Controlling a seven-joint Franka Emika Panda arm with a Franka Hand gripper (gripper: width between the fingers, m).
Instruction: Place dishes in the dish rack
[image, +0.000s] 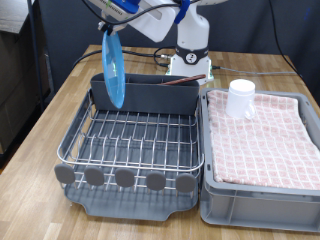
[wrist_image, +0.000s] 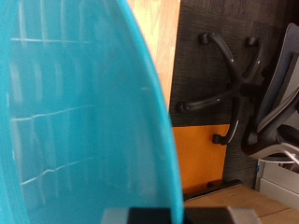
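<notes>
My gripper (image: 107, 30) is shut on the top edge of the round light-blue plate (image: 113, 72). It holds the plate upright on edge over the back left of the dish rack (image: 130, 140), next to the grey cutlery bin (image: 150, 97). The plate's lower edge is just above the wires. In the wrist view the plate (wrist_image: 75, 112) fills most of the picture. The white mug (image: 240, 97) stands on the pink-checked cloth in the grey crate (image: 262, 190). A dark reddish spoon (image: 182, 81) seems to lie in the bin.
Round grey discs (image: 124, 177) line the rack's front edge. The rack and crate stand side by side on a wooden table (image: 40, 130). The robot base (image: 190, 50) is behind the rack. An office chair (wrist_image: 243, 75) shows past the table's edge.
</notes>
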